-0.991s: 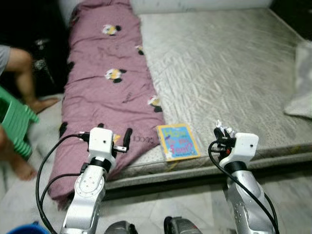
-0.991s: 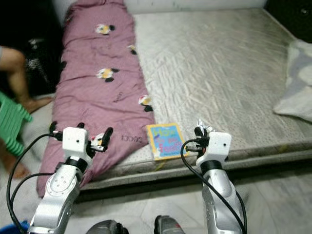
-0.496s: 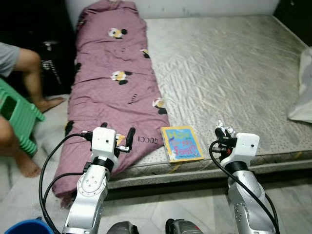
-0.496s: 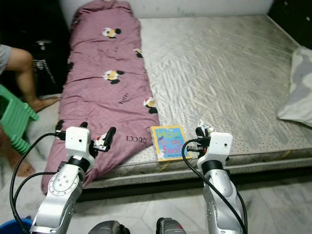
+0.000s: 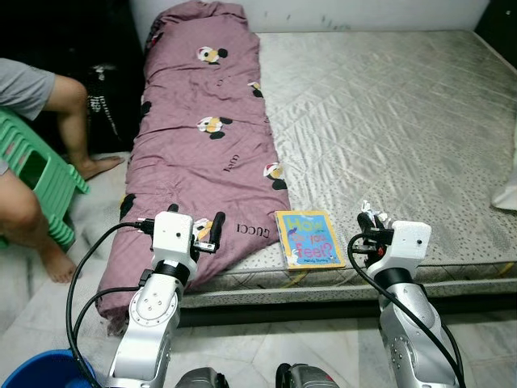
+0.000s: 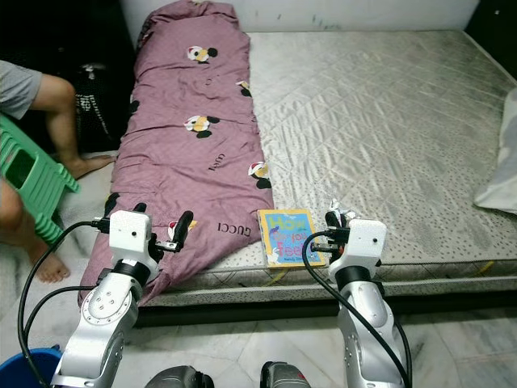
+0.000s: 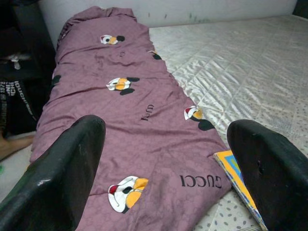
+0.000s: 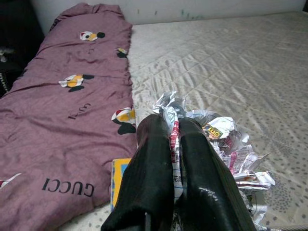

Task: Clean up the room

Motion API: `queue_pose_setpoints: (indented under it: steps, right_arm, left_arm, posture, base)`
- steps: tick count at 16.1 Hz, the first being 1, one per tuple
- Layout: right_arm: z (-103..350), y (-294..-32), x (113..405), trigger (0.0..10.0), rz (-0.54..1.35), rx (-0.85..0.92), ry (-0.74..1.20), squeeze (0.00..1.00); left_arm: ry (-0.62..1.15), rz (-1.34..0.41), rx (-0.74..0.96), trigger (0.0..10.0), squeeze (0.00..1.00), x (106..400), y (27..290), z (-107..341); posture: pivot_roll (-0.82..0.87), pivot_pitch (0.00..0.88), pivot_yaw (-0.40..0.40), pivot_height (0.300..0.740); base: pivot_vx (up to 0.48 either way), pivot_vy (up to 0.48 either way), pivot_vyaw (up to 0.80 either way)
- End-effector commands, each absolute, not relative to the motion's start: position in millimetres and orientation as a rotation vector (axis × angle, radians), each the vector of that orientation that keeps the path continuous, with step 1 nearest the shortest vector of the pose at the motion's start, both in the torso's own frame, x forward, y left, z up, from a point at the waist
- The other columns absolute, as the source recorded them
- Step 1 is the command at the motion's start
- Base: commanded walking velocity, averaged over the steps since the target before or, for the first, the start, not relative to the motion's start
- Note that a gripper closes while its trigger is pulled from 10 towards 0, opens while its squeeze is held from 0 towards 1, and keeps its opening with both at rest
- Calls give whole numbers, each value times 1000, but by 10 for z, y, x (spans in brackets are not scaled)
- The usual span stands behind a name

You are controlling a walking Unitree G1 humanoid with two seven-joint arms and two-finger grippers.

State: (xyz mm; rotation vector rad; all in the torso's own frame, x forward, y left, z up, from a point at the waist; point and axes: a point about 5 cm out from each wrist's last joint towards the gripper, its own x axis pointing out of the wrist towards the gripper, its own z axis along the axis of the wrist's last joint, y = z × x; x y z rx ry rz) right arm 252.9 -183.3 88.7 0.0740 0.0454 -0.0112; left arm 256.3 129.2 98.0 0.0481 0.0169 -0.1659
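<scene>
My right gripper (image 8: 174,130) is shut on a crumpled printed paper wrapper (image 8: 226,139), held just above the near edge of the grey mattress (image 5: 388,105). The wrapper (image 5: 373,215) sticks up from the fingertips in the eye view. My left gripper (image 7: 163,159) is open and holds nothing, raised over the near end of a purple cartoon-print blanket (image 5: 202,137). A yellow and blue children's book (image 5: 309,238) lies flat on the mattress edge between the two arms.
A person (image 5: 32,89) sits on a green plastic stool (image 5: 40,174) at the left, feet on the floor. A blue bucket (image 5: 40,380) stands at the lower left. A white pillow (image 5: 509,190) lies at the mattress's right edge. A black bag (image 5: 105,89) leans beside the blanket.
The whole picture has shifted right and widened, so the camera moved. Both arms keep the same pose; the wrapper stays in the right gripper.
</scene>
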Motion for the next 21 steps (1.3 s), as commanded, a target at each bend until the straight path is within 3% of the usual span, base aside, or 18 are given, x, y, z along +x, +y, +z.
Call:
queue_pose_setpoints:
  steps: [1, 6, 13, 21]
  right_arm:
    - [885, -1840, 2506, 10000, -4, 64, 52, 0]
    - [889, -1856, 2503, 10000, 1, 55, 50, 0]
    - [888, -1837, 2511, 10000, 11, 55, 48, 0]
    - [891, -1830, 2537, 10000, 22, 54, 47, 0]
  left_arm:
    - [23, -161, 47, 10000, 0, 2544, 1300, 975]
    - [24, -161, 44, 10000, 0, 2537, 1300, 972]
    - [24, -161, 45, 10000, 0, 2542, 1305, 971]
    - [19, -158, 47, 10000, 0, 2541, 1303, 972]
  posture:
    - [-39, 135, 21, 740]
    - [-39, 138, 19, 740]
    - [-36, 133, 17, 740]
    - [-31, 126, 12, 740]
  base:
    - [0, 0, 0]
    - [0, 121, 0]
    - [0, 112, 800]
    - [0, 117, 0]
